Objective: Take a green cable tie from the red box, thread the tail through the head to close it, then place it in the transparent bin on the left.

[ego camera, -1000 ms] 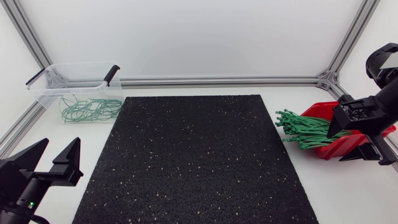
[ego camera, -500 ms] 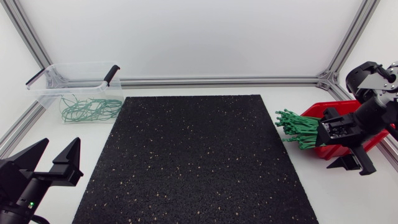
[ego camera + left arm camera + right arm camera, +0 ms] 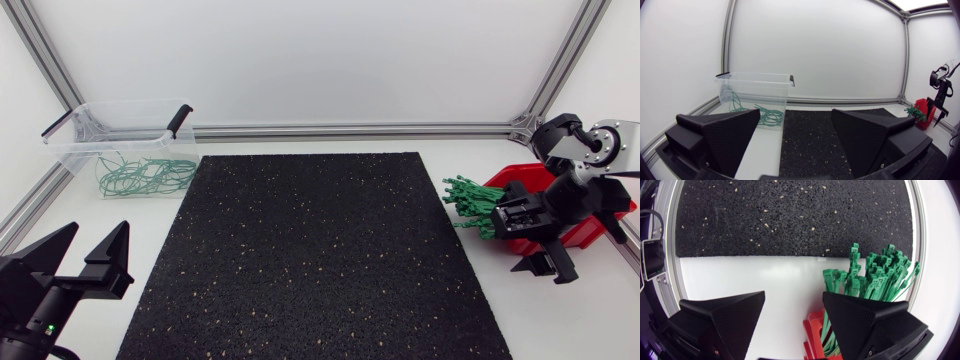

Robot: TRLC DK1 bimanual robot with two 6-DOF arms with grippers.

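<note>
R gripper (image 3: 793, 297) wide, prob. over ties (image 3: 867, 275)

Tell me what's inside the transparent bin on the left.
A tangle of looped green cable ties lies on the floor of the transparent bin. Nothing else shows through its walls. How many there are cannot be told, because they overlap.

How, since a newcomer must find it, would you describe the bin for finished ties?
Start at the black speckled rubber mat mid-table. Beyond its far left corner stands the transparent plastic bin. Unlike the red plastic box of straight green ties at right, it is clear-walled, black-handled and holds closed green cable tie loops.
</note>
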